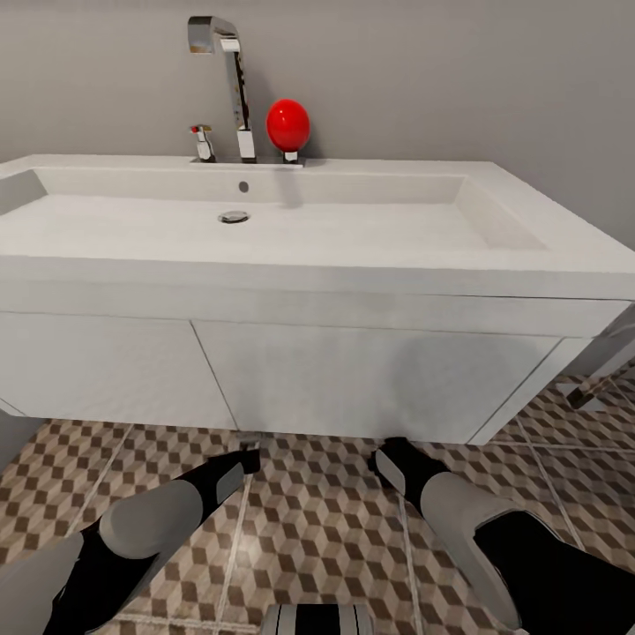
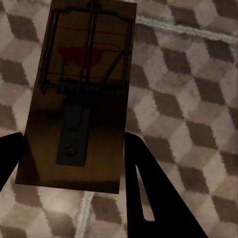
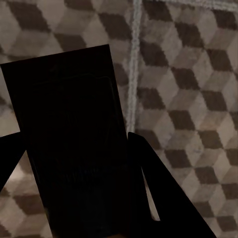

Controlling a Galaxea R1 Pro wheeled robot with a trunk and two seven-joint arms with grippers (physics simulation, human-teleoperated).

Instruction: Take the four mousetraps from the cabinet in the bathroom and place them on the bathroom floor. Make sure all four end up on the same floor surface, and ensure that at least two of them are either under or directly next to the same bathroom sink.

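Observation:
In the left wrist view a tan-brown mousetrap with dark metal parts and a red spot sits between my left gripper's dark fingers, held well above the cube-patterned bathroom floor. My right gripper is shut on a second mousetrap, which is almost black in shadow over the floor. In the head view both grippers, left and right, reach low toward the foot of the white vanity under the wide sink. The cabinet is out of view.
A chrome tap and a red round object stand at the sink's back rim against the grey wall. A grey slanted bar shows at the vanity's right end. Tiled floor stretches between my arms.

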